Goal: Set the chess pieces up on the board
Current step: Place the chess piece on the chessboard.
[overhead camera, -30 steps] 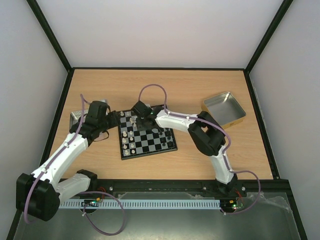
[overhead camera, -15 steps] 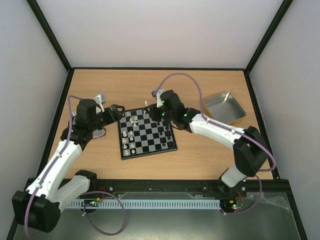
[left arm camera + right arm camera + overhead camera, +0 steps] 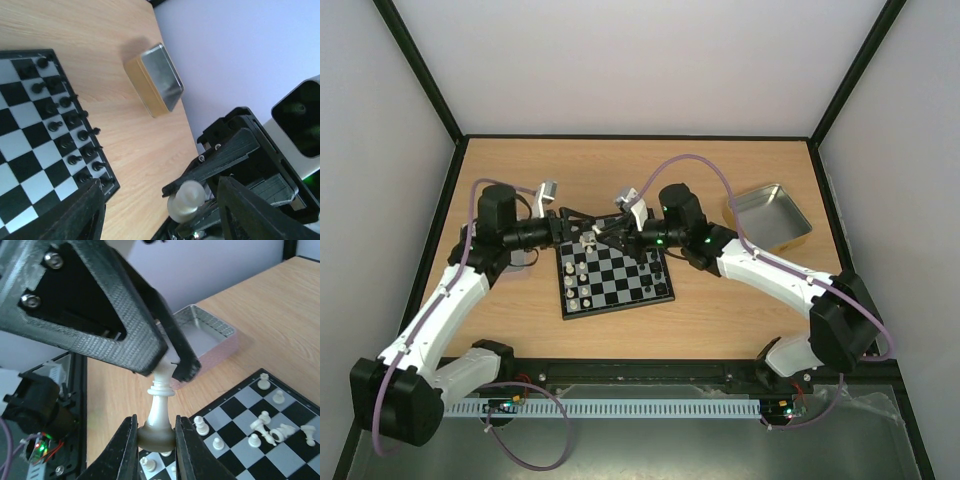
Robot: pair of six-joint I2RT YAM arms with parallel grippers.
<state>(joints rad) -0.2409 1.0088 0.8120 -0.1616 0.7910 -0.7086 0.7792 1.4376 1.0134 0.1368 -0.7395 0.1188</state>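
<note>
Right pincer (image 3: pixel 159 442) pinching tall cream-white chess piece (image 3: pixel 159 407) by its dark base, over the 12 o'clock edge of the black-and-grey checked chessboard (image 3: pixel 630 282). Left pincer (image 3: pixel 585 225) spread, one finger either side of that piece.

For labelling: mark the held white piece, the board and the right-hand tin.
white piece (image 3: pixel 158 407), right wrist view, its stem.
board (image 3: pixel 625 280), top view, bare middle square.
right-hand tin (image 3: pixel 767 213), top view, inner floor.
</note>
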